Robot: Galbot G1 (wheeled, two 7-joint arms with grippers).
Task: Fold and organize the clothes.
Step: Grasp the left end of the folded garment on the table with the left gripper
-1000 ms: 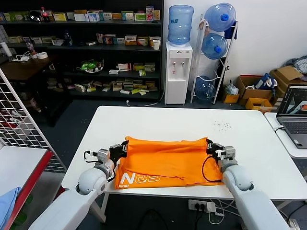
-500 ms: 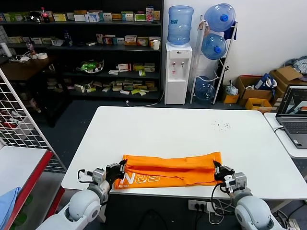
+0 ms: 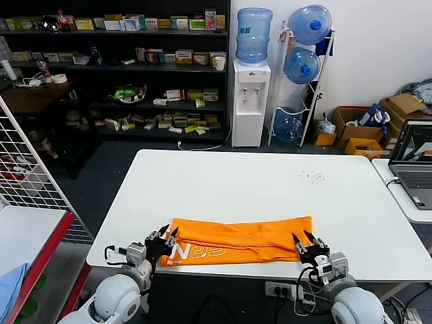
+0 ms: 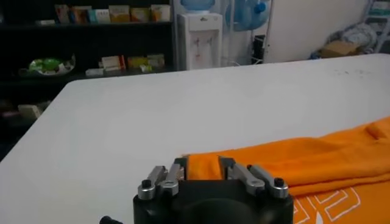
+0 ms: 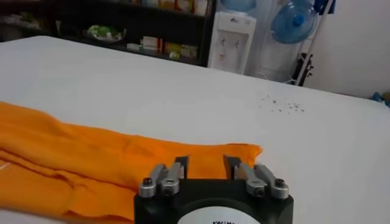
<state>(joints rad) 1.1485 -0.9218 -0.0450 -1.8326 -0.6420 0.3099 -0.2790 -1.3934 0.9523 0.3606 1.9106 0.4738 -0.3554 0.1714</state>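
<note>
The orange T-shirt point(image 3: 243, 241) lies folded into a long narrow band along the near edge of the white table point(image 3: 236, 182), with white lettering point(image 3: 202, 253) showing on its lower layer at the left. My left gripper point(image 3: 165, 237) is open at the band's left end. My right gripper point(image 3: 305, 240) is open at the right end. In the left wrist view the open gripper point(image 4: 203, 167) faces the shirt's corner point(image 4: 317, 158). In the right wrist view the open gripper point(image 5: 206, 164) faces the other corner of the shirt point(image 5: 91, 164). Neither gripper holds cloth.
Small dark specks point(image 3: 312, 177) dot the table at the far right. A laptop point(image 3: 417, 162) sits on a side table to the right. A wire rack point(image 3: 27, 175) and a red-edged table stand to the left. A water dispenser point(image 3: 251, 101) and shelves are behind.
Both grippers drew the shirt's far edge toward the near table edge, folding it into a narrow band. They have since let go and opened, and are still at the ends.
</note>
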